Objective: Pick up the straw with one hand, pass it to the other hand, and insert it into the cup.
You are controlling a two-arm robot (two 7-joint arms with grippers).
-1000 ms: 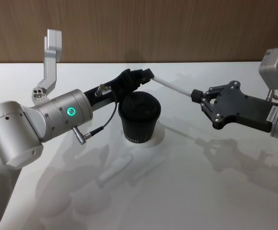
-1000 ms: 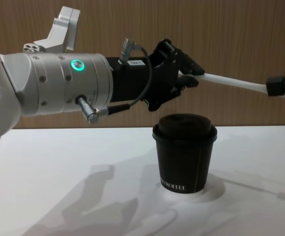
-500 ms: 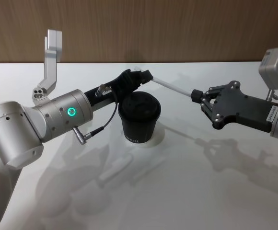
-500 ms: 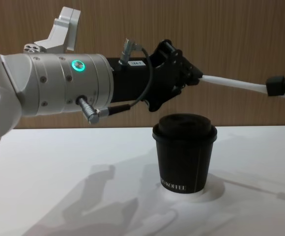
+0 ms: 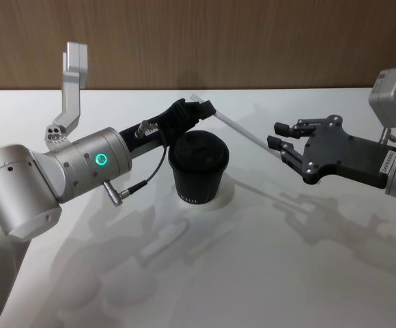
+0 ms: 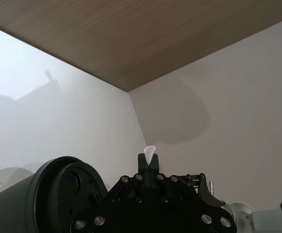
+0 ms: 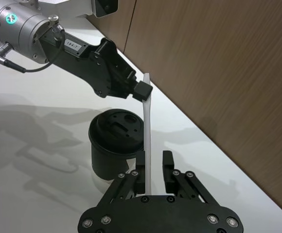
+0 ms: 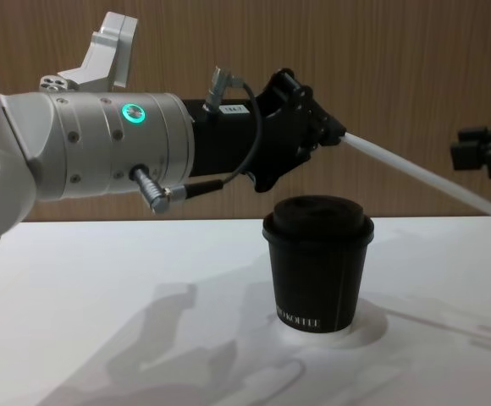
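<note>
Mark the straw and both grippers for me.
straw (image 5: 246, 132): head view, mid-shaft.
left gripper (image 5: 206, 107): head view, fingertips shut on the straw's end.
right gripper (image 5: 278, 134): head view, between its open fingertips.

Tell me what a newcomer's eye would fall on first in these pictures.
The white straw slanting through the air, pinched at its upper end by the left gripper just above the lidded black cup in the centre. Next, the right gripper, reaching in from the right, open by the straw's lower end.
</note>
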